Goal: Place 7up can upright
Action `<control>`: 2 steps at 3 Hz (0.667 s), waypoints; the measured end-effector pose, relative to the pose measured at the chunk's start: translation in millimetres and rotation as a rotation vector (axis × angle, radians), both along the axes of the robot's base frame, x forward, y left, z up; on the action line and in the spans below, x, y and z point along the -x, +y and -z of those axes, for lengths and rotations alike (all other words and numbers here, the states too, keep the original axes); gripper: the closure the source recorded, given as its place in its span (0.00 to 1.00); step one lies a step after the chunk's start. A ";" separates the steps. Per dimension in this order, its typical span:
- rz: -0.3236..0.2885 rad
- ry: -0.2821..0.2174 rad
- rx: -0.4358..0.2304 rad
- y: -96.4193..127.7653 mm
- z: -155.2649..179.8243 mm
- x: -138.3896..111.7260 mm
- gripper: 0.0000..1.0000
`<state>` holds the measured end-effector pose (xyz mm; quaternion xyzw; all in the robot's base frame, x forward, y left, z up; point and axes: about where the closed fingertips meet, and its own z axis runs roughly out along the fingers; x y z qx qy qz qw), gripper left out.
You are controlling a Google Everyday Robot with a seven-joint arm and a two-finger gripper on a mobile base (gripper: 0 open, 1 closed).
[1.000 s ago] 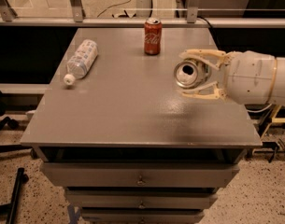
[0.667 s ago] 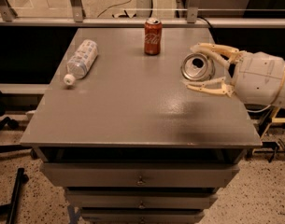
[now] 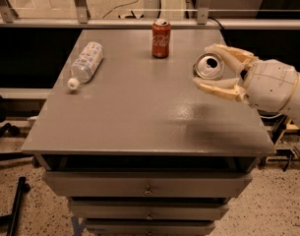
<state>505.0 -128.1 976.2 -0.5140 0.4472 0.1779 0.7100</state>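
The 7up can [image 3: 209, 66] shows mostly its silver top with the pull tab, facing the camera and lying sideways in the air. My gripper [image 3: 212, 68] comes in from the right and is shut on the can, one cream finger above it and one below. It holds the can over the right part of the grey table [image 3: 139, 117], above the surface. The can's body is hidden behind its top and the fingers.
A red cola can [image 3: 161, 38] stands upright at the back centre of the table. A clear plastic water bottle [image 3: 85, 63] with a white cap lies on its side at the left. Drawers sit under the tabletop. A railing runs behind the table.
The gripper with the can has moved to the right and slightly back, away from the table's middle. The cola can and bottle have not moved.
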 end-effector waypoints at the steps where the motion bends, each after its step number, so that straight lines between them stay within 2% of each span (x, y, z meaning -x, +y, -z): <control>1: -0.022 0.077 -0.111 -4.6 16.7 -16.2 1.00; 2: -0.034 0.112 -0.153 -8.3 25.5 -26.7 1.00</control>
